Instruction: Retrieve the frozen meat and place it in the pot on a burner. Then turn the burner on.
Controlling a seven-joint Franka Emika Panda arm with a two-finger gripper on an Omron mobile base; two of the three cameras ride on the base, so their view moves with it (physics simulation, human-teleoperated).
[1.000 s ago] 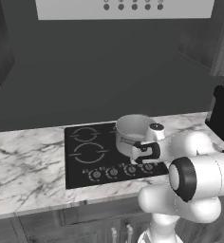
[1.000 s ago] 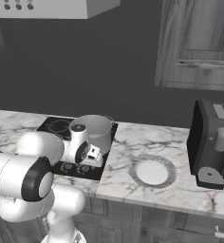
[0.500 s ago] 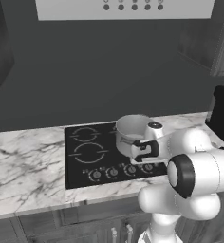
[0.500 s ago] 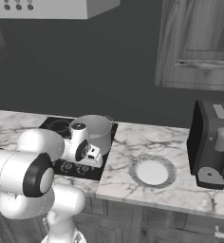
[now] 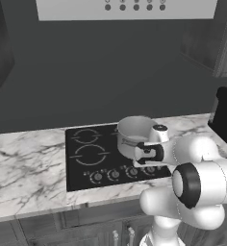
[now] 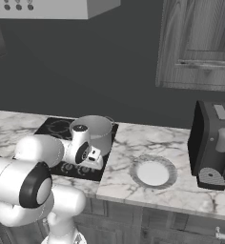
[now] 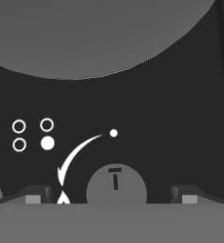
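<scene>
Hand has dropped toward the knob (image 7: 116,188), fingers (image 7: 33,195) spread; pot (image 5: 134,136) contents hidden.

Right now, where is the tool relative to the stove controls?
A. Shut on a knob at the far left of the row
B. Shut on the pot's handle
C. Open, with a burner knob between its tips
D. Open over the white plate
C. In the hand view the tool has its two tips spread wide with a round knob centred between them, just below the pot on the cooktop.
</scene>
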